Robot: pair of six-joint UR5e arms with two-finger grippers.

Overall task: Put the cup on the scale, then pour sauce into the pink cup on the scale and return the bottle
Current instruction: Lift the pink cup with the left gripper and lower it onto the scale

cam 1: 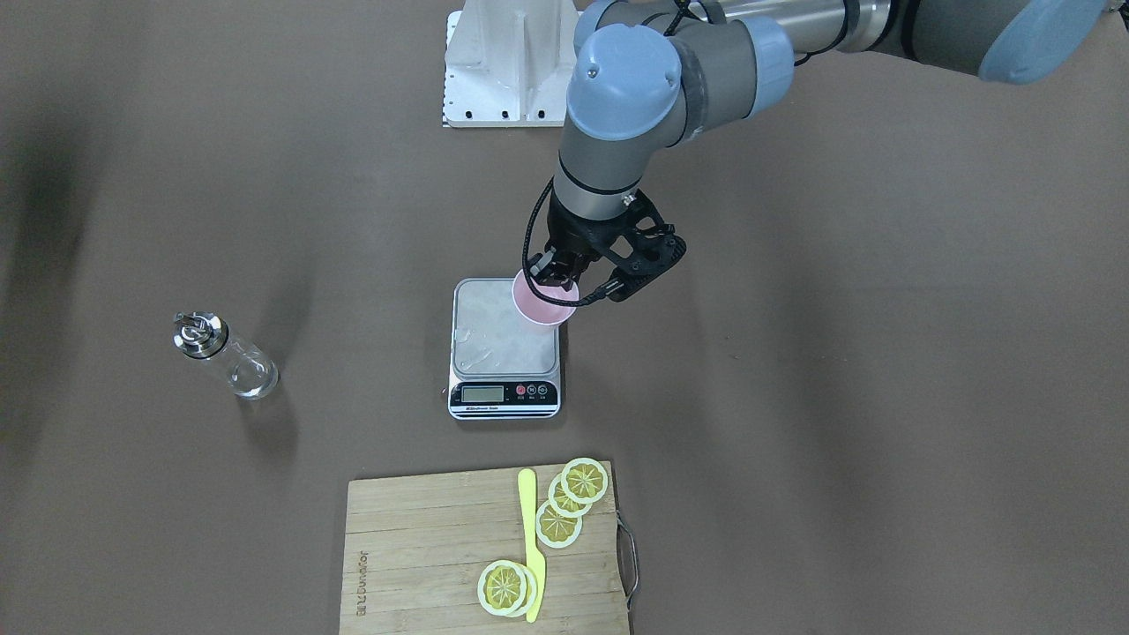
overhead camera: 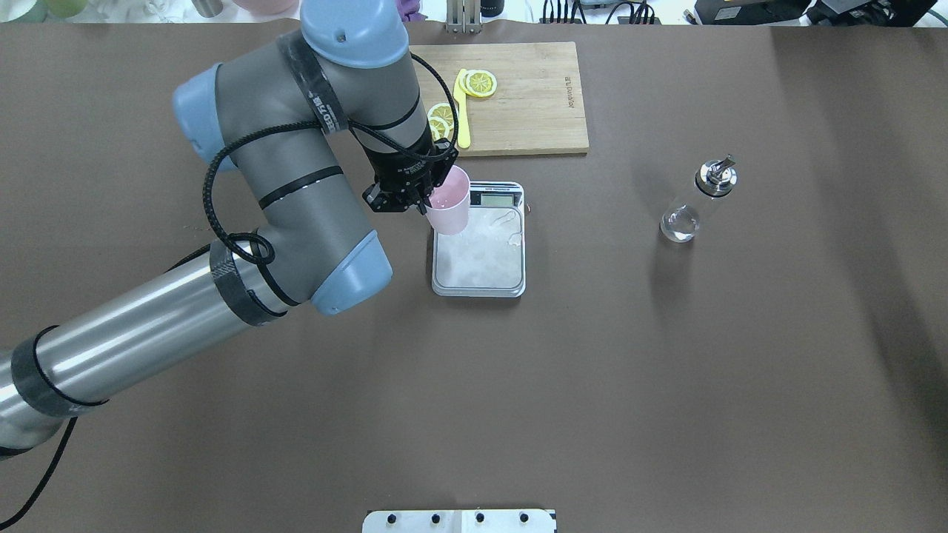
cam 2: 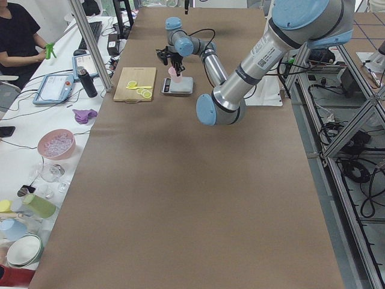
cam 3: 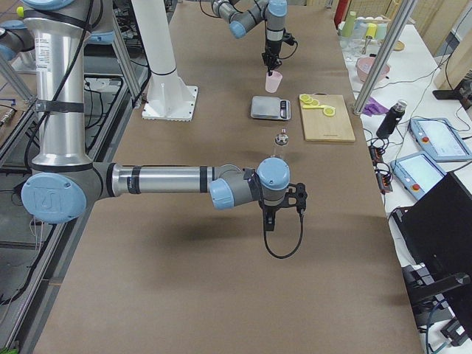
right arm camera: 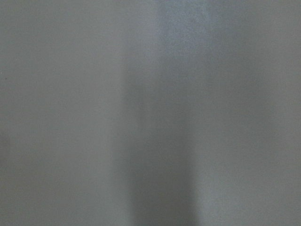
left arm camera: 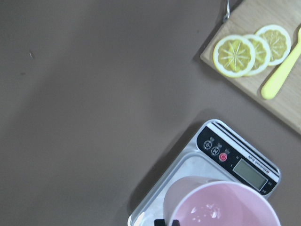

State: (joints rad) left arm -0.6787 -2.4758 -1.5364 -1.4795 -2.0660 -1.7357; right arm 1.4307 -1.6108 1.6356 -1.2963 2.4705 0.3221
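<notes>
My left gripper (cam 1: 554, 275) is shut on the rim of the pale pink cup (cam 1: 542, 307) and holds it upright a little above the scale (cam 1: 494, 353), over the platform's back corner on my left. The overhead view shows the cup (overhead camera: 450, 211) over the scale (overhead camera: 481, 259); the left wrist view shows the cup (left arm camera: 221, 209) above the scale's weighing platform. The clear glass bottle (cam 1: 226, 354) with its silver pourer stands on the table to my right (overhead camera: 696, 209). My right gripper (cam 3: 270, 220) hangs low over bare table, far from these things; I cannot tell if it is open or shut.
A wooden cutting board (cam 1: 423, 556) with lemon slices (cam 1: 573, 494) and a yellow knife (cam 1: 529, 538) lies beyond the scale. The white robot base plate (cam 1: 503, 70) is on the near side of the scale. Brown mat lies between the scale and the bottle.
</notes>
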